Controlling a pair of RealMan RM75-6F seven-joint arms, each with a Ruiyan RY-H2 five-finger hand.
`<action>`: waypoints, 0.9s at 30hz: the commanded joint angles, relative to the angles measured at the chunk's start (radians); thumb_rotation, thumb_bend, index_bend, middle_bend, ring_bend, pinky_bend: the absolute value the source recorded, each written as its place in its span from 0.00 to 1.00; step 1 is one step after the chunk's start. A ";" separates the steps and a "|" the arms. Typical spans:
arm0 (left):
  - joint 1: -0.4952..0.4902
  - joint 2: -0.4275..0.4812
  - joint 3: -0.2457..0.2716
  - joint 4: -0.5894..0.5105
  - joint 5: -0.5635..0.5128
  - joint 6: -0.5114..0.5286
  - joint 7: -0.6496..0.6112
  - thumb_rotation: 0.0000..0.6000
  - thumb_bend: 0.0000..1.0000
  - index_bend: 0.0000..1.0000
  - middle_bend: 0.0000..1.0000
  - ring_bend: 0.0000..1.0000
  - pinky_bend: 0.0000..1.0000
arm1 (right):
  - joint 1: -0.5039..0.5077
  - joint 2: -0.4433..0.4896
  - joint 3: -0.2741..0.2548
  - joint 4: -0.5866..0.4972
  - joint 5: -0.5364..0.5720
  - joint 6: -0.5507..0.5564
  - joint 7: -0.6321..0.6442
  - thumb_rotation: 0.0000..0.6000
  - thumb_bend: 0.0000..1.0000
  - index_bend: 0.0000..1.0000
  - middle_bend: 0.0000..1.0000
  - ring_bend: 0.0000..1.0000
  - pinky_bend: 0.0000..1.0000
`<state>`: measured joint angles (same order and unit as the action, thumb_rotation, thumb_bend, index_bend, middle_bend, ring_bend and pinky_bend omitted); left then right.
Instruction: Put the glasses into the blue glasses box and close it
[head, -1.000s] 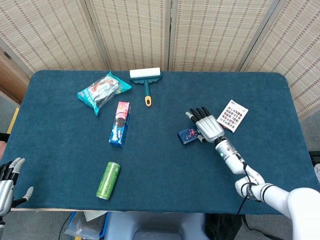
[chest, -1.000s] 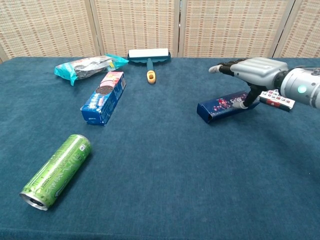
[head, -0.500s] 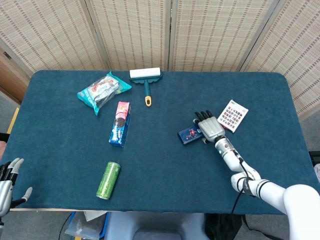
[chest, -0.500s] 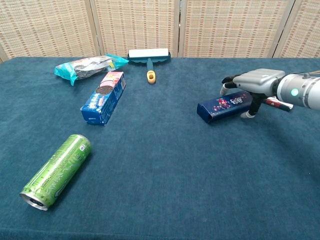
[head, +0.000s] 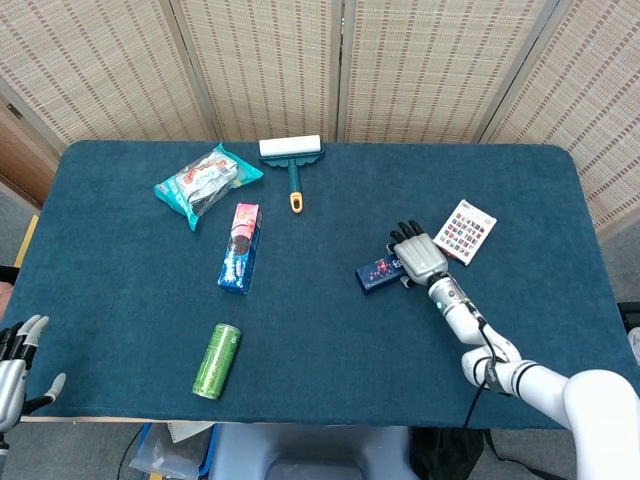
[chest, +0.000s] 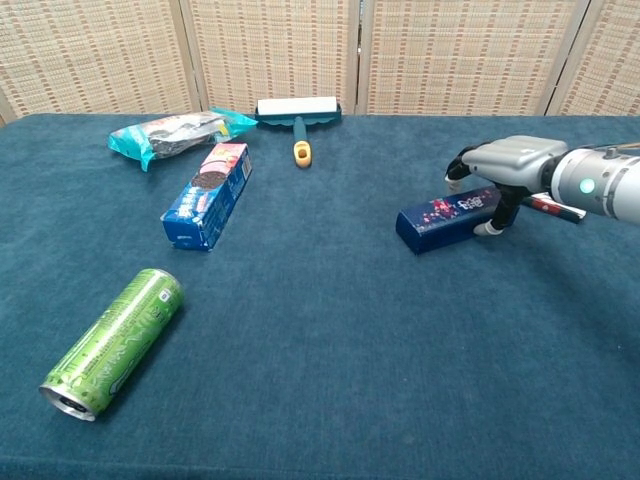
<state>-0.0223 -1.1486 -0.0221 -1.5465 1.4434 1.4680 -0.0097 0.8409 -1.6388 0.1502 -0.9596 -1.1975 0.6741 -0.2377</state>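
Left robot hand: idle at near surface edge, fingers spread, empty.
Green can: lying on side, near left.
Right robot hand: fingers wrapped over right end of blue glasses box, thumb on near side; grasp looks in progress.
Box appears closed, flat on surface.
Glasses not visible.
Next, judged: let go of box, withdraw hand.
Card just beyond hand.
Lint roller far edge.

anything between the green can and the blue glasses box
Nothing: in the chest view, only bare table cloth lies between the green can and the blue glasses box.
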 joint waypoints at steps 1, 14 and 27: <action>-0.001 0.000 -0.001 0.000 0.002 0.002 -0.001 1.00 0.31 0.04 0.00 0.00 0.00 | -0.011 0.033 -0.009 -0.052 -0.004 0.008 -0.002 1.00 0.18 0.09 0.05 0.00 0.00; -0.012 -0.003 -0.010 0.006 0.019 0.010 -0.009 1.00 0.31 0.04 0.00 0.00 0.00 | -0.202 0.257 -0.024 -0.374 -0.048 0.343 -0.015 1.00 0.18 0.00 0.01 0.00 0.00; -0.042 -0.018 -0.038 -0.017 0.024 0.015 0.048 1.00 0.31 0.04 0.00 0.00 0.00 | -0.564 0.469 -0.148 -0.608 -0.198 0.834 0.013 1.00 0.23 0.03 0.08 0.00 0.00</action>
<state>-0.0619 -1.1648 -0.0575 -1.5614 1.4663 1.4816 0.0361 0.3528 -1.2173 0.0423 -1.5233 -1.3499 1.4269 -0.2428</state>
